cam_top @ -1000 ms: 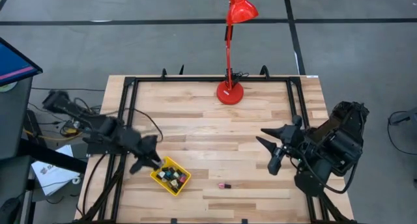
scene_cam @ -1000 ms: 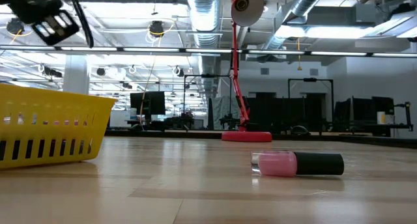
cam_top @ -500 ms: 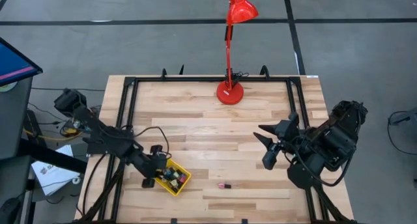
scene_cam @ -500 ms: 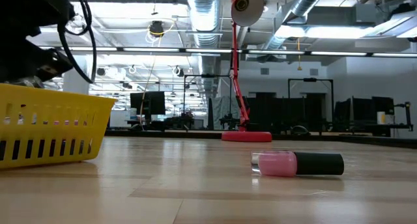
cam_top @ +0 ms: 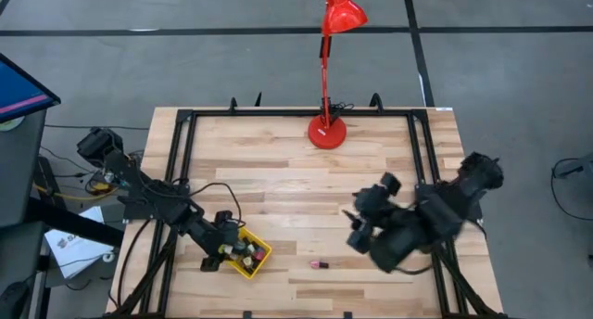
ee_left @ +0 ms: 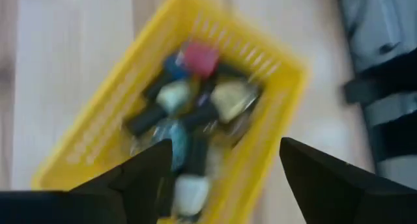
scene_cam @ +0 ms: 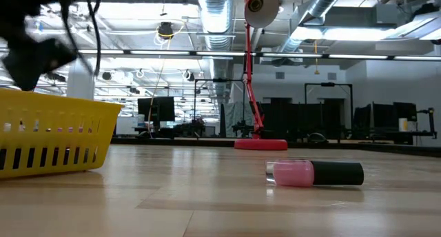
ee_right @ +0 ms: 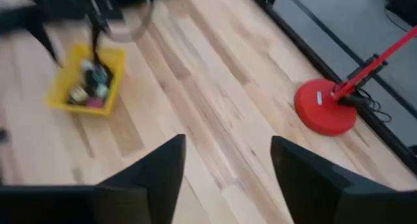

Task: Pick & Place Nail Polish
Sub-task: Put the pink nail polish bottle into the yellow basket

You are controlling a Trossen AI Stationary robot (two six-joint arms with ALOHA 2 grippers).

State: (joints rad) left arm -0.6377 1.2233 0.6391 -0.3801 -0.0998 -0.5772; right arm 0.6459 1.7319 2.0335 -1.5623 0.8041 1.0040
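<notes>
A yellow tray (cam_top: 263,261) near the table's front left holds several nail polish bottles (ee_left: 195,113) lying in a heap. My left gripper (ee_left: 225,185) hangs open just above the tray's left part (cam_top: 220,253), fingers pointing down, nothing between them. One pink nail polish bottle with a black cap (cam_top: 320,263) lies on its side on the bare wood (scene_cam: 313,173), to the right of the tray. My right gripper (ee_right: 228,178) is open and empty, above the table to the right of and beyond that bottle (cam_top: 357,229).
A red desk lamp stands with its round base (cam_top: 326,131) at the far middle of the table. A black frame rail (cam_top: 181,161) runs along the table's left, far and right sides. Bare wood lies between the tray and the lamp.
My left gripper has gone down and toward the table's near edge, onto the tray's left part. My right arm has swung toward the table's left and near edges, nearer the pink bottle, and is still in fast motion. The pink bottle and the tray have kept their places.
</notes>
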